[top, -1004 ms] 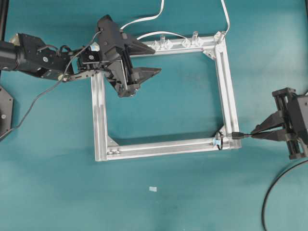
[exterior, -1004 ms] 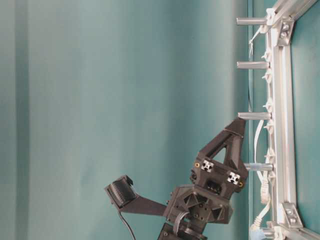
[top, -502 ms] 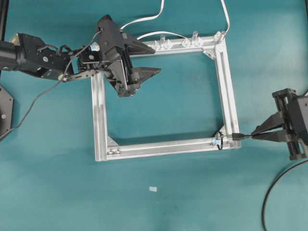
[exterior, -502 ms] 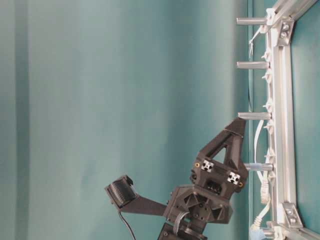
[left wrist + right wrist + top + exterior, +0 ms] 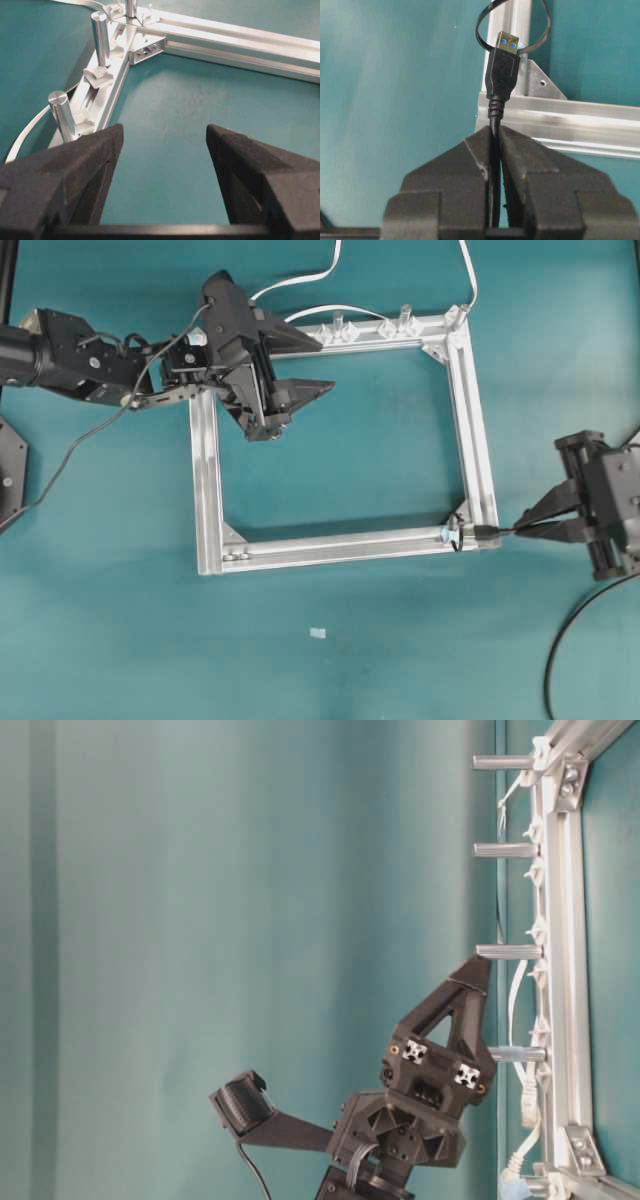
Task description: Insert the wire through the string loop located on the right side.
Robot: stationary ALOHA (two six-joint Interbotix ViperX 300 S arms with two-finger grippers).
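My right gripper [image 5: 520, 530] [image 5: 495, 131] is shut on the wire [image 5: 494, 117], just behind its black-and-silver plug [image 5: 503, 67] [image 5: 486, 532]. The plug points left at the silver frame's [image 5: 209, 470] [image 5: 560, 122] lower right corner. Its metal tip overlaps the near edge of the string loop [image 5: 546, 36] [image 5: 455, 524], and I cannot tell if it is inside. The rest of the wire [image 5: 560, 640] trails off the lower right. My left gripper [image 5: 322, 366] [image 5: 165, 132] hangs open and empty over the frame's upper left part.
White cables [image 5: 320, 275] run off the top from the frame's top rail, which carries metal posts [image 5: 101, 32] and clear clips [image 5: 345, 332]. A small white scrap [image 5: 318, 632] lies on the teal table below the frame.
My right gripper has moved a little left and toward the table's front edge with the plug, bringing its tip to the loop. The left arm has not moved.
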